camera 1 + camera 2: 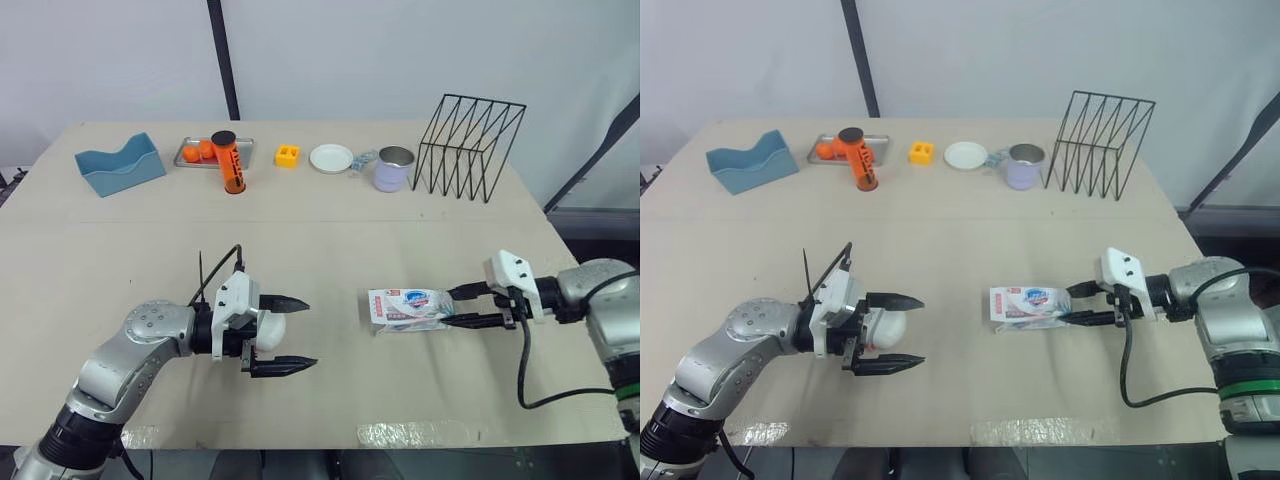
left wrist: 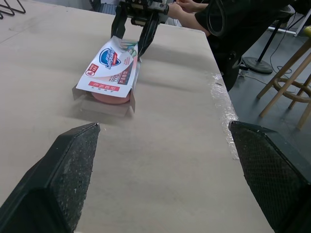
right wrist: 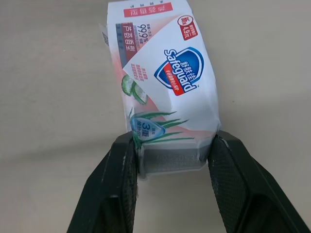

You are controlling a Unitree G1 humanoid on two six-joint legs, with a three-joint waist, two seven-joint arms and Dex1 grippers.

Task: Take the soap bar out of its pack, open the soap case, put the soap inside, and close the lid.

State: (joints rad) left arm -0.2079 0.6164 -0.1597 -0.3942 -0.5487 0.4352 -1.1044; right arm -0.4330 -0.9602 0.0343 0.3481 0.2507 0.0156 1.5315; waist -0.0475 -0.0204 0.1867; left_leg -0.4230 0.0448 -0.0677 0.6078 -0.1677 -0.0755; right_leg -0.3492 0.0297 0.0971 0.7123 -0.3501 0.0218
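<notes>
Near table point(image 1: 300, 240) centre, right gripper point(image 1: 448, 306) clamps the Safeguard soap pack point(image 1: 405, 306); left gripper point(image 1: 310, 333) gapes wide at its 9 o'clock (pink soap bar point(image 2: 111, 97) peeks out). We'd pinch that, pull straight.

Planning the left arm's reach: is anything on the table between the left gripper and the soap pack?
Nothing visible. Only bare wooden table lies between the open left gripper and the white printed soap pack, whose far end the right gripper clamps.
</notes>
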